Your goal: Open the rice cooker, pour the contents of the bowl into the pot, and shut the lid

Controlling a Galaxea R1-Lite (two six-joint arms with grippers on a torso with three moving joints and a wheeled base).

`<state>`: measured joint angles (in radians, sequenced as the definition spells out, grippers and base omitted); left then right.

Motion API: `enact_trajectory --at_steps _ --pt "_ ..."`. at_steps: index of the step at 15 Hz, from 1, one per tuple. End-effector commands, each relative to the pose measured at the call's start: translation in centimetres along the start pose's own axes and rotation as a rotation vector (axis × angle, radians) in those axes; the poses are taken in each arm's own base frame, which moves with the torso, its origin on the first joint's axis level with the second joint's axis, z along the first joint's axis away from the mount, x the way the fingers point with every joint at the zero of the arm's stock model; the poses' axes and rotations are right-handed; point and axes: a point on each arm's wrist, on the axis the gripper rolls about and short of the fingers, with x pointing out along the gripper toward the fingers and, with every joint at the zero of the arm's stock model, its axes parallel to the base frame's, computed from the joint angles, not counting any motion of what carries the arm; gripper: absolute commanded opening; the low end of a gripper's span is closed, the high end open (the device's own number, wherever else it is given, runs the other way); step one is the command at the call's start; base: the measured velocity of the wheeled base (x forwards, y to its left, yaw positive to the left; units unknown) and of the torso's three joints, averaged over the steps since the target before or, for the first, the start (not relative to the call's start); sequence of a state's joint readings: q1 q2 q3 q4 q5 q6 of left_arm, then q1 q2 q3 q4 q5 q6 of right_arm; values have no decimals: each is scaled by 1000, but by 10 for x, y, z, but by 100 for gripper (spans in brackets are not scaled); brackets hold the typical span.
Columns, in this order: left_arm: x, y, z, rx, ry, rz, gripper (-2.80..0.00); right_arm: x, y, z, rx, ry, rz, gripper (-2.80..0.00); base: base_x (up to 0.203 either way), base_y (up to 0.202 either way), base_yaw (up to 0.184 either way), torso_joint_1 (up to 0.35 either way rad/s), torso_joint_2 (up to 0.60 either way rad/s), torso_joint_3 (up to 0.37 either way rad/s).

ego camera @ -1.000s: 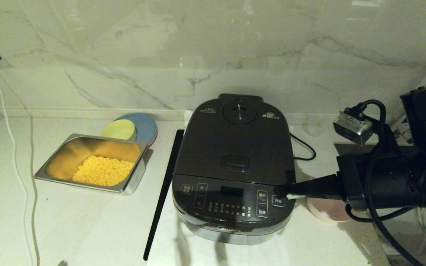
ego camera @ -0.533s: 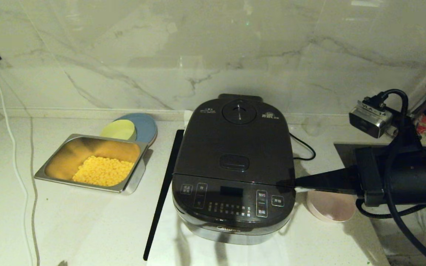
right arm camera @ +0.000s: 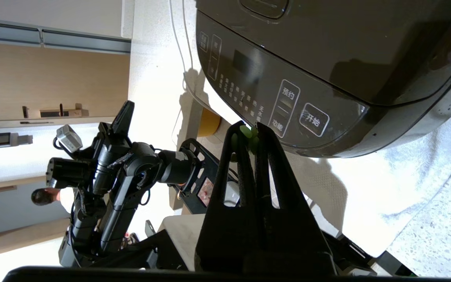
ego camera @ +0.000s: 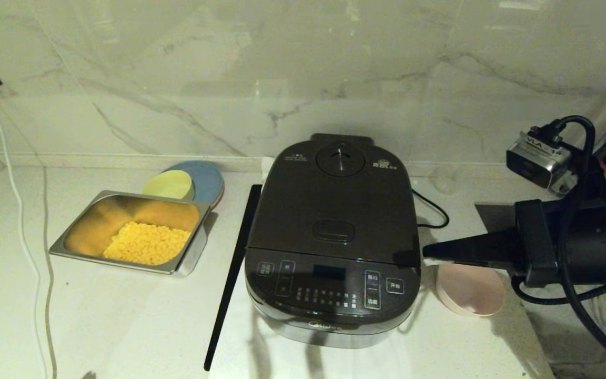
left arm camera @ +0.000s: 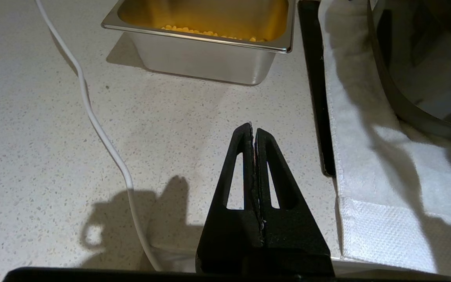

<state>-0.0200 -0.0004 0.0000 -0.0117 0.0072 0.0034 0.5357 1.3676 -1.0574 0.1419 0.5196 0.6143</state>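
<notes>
The glossy black rice cooker [ego camera: 332, 287] stands mid-counter with its lid [ego camera: 334, 202] down, so the pot is hidden. The pale pink bowl [ego camera: 470, 289] sits on the counter just right of the cooker; no green contents show inside it. My right gripper [ego camera: 426, 252] hovers above the bowl's far edge, its tip beside the cooker's right front corner. The right wrist view shows this gripper [right arm camera: 250, 129] shut, with a few green bits [right arm camera: 244, 131] stuck at its tips near the cooker panel [right arm camera: 288, 105]. My left gripper [left arm camera: 253, 129] is parked shut over bare counter.
A steel tray [ego camera: 113, 263] of yellow corn, a yellow bowl [ego camera: 169, 184] and a blue plate [ego camera: 209, 179] lie left of the cooker. A black strip [ego camera: 232, 273] edges the white towel [ego camera: 240, 342]. A white cable [ego camera: 24, 237] runs down the left, and a black cord [ego camera: 432, 210] lies right of the cooker.
My right gripper has drawn back to the right and slightly up, off the cooker's front corner, uncovering more of the pink bowl. Nothing else has moved.
</notes>
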Motion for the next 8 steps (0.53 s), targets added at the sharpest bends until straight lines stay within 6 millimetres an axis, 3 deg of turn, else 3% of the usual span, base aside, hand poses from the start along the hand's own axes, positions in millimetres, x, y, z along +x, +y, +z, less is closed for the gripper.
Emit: enact_trajectory --at_steps 1,8 --pt "1 0 -3 0 8 0 -280 -6 0 1 3 -20 -4 -280 0 0 0 0 0 0" --pt "1 0 -3 0 8 0 -280 -8 -3 9 -10 -145 -153 -280 0 0 0 0 0 0"
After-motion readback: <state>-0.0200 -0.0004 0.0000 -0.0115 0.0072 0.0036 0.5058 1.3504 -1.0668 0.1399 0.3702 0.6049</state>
